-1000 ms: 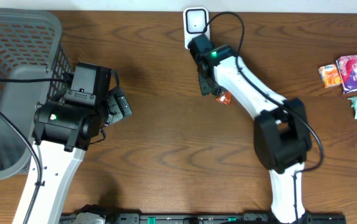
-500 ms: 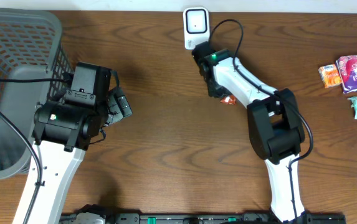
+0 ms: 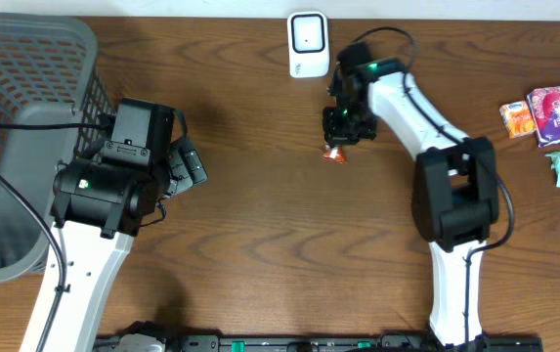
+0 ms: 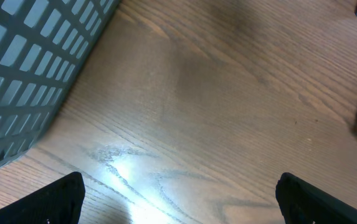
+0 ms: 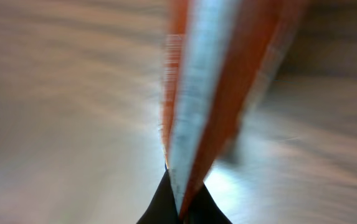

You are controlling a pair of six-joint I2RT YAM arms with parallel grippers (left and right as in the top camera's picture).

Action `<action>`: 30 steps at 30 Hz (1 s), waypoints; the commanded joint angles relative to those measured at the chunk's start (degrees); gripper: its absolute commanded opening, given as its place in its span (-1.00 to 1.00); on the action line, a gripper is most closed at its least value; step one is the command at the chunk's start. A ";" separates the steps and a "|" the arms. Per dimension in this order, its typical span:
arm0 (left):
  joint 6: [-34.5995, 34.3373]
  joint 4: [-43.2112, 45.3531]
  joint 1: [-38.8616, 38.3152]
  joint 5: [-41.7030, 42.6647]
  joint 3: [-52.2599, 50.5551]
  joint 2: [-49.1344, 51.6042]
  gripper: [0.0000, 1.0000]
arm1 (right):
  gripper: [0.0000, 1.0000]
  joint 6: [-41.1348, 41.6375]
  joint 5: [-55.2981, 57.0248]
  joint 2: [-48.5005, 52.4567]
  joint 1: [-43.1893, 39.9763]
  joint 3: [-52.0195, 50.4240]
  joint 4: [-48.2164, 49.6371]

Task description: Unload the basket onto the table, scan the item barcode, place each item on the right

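Far left sits the grey basket. Beside it the left fingers hang spread wide over bare bench, holding nothing. At centre, the white scanner stands at the far edge. Just right and nearer, the right fingers are pinched tight on the orange packet. Snack packs lie far right.

heavy motion blur over orange packet
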 commanded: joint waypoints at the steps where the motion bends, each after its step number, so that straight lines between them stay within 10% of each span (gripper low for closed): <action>1: -0.07 -0.15 0.20 -0.33 0.59 0.02 0.96 | -0.98 -5.49 -28.09 -3.13 -4.55 1.31 -1.70; 14: -0.09 -0.15 0.20 -0.33 0.59 0.02 0.96 | -0.97 -11.61 -50.10 -3.04 -17.00 -20.20 3.98; 30: -0.07 -0.15 0.20 -0.33 0.59 0.02 0.96 | 0.02 -4.00 -3.23 -16.04 -20.46 -11.98 -5.01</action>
